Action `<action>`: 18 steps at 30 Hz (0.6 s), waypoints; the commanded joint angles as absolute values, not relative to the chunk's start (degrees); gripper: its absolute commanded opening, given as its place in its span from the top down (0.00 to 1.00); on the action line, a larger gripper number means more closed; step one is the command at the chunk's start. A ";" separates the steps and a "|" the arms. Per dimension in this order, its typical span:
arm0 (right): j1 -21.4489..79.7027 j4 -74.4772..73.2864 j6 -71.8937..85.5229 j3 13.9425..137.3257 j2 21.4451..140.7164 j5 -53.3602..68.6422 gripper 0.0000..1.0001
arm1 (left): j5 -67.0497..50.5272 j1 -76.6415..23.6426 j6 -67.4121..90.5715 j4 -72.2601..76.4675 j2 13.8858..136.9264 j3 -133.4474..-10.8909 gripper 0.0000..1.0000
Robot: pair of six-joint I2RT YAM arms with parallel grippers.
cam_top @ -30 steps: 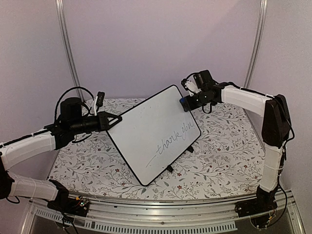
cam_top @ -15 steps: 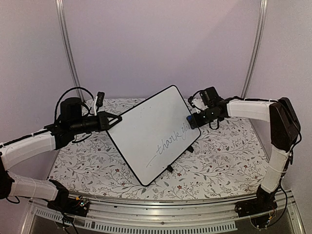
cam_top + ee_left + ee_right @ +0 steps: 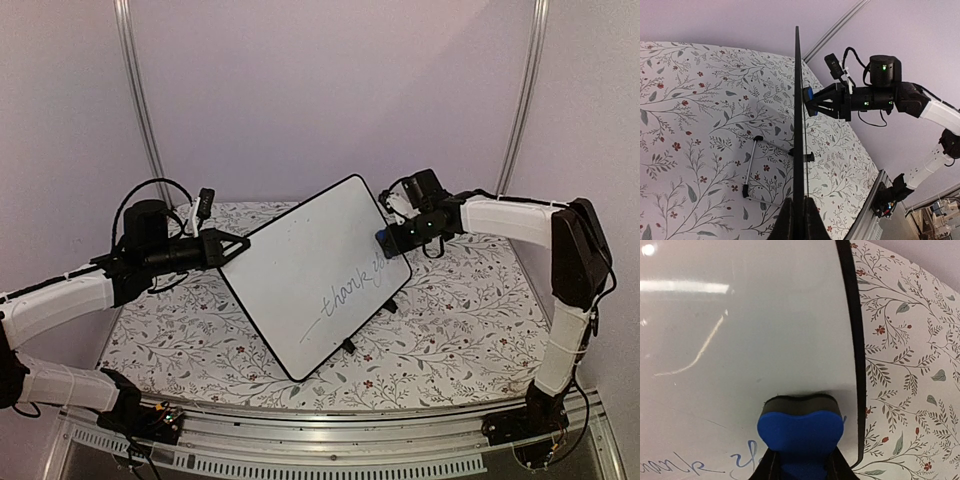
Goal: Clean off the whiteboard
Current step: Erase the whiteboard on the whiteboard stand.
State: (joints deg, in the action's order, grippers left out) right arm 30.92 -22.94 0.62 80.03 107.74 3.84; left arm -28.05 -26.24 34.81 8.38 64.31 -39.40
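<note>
Nearest my bases lies the table's floral-patterned cover (image 3: 450,320). On it stands the rectangular glossy whiteboard with a thin black frame (image 3: 300,265), turned diagonally and tilted up. Its lowest rounded corner points toward me, and its small black stand feet (image 3: 347,346) touch the cover. From my left wrist view I see a thin wire stand (image 3: 751,162) on the cover behind the board.

Thin cursive handwriting (image 3: 345,290) runs across the lower right part of the whiteboard. It reads "thank" and then a second word, which I can only partly make out.

My left gripper (image 3: 238,243) is clamped on the board's left edge. In the left wrist view the frame runs edge-on between my two fingers (image 3: 789,222), which are closed tight against it.

Farther back, my right gripper (image 3: 388,236) is at the board's right edge, close to the end of the writing. Its jaws are closed on a small blue eraser block (image 3: 801,427). The eraser's dark felt face is pressed flat against the white surface, just inside the frame.
</note>
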 commanded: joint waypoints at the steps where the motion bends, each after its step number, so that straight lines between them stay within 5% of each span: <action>1: 33.10 -23.06 -0.31 87.96 111.56 5.19 1.00 | -32.63 -27.22 31.20 15.05 63.64 -40.52 1.00; 7: 34.66 -24.08 -1.24 90.21 113.20 5.27 1.00 | -32.52 -27.16 31.12 14.88 63.39 -40.61 1.00; 18: 37.36 -20.72 1.98 74.49 107.17 3.70 1.00 | -32.74 -27.20 31.30 15.10 63.28 -40.52 1.00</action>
State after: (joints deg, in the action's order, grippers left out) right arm 34.89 -18.96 0.21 81.23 107.74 3.11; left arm -27.81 -26.22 35.29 8.21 64.31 -39.40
